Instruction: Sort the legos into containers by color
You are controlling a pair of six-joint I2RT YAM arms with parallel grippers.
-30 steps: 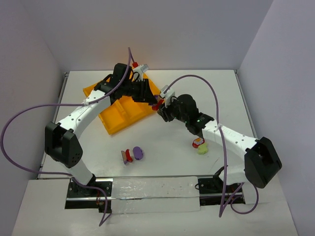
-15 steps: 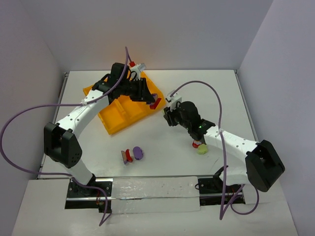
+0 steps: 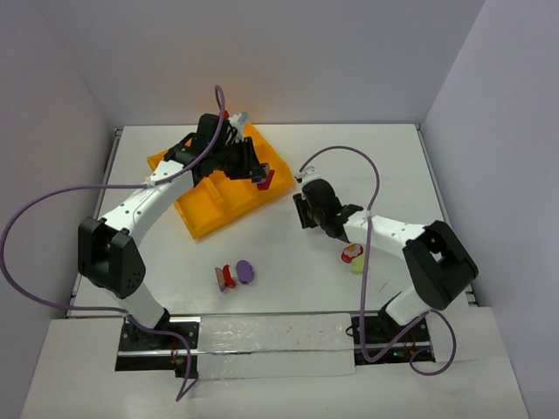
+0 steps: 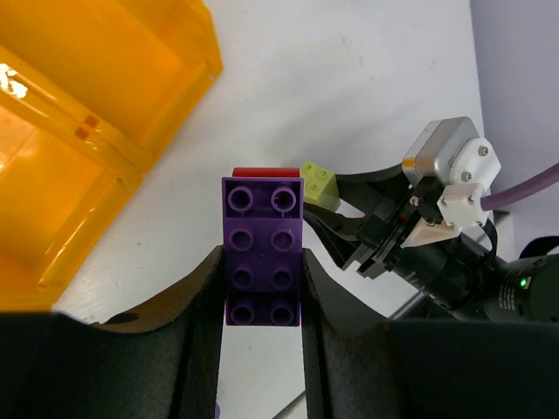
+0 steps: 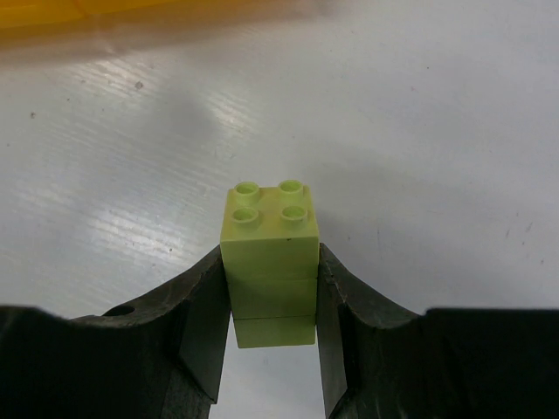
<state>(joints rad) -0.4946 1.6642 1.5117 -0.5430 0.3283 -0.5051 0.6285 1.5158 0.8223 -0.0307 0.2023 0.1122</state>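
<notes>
Judged light, stiff and slick, the purple brick (image 4: 262, 249) is clamped side-on by the left gripper (image 4: 262, 259), the yellow-green brick (image 5: 269, 236) by the right gripper (image 5: 272, 262).

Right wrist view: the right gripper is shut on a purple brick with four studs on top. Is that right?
No, the colour is wrong. The right gripper is shut on a yellow-green brick with four studs on top, as the right wrist view shows. The purple brick is in the left gripper.
</notes>
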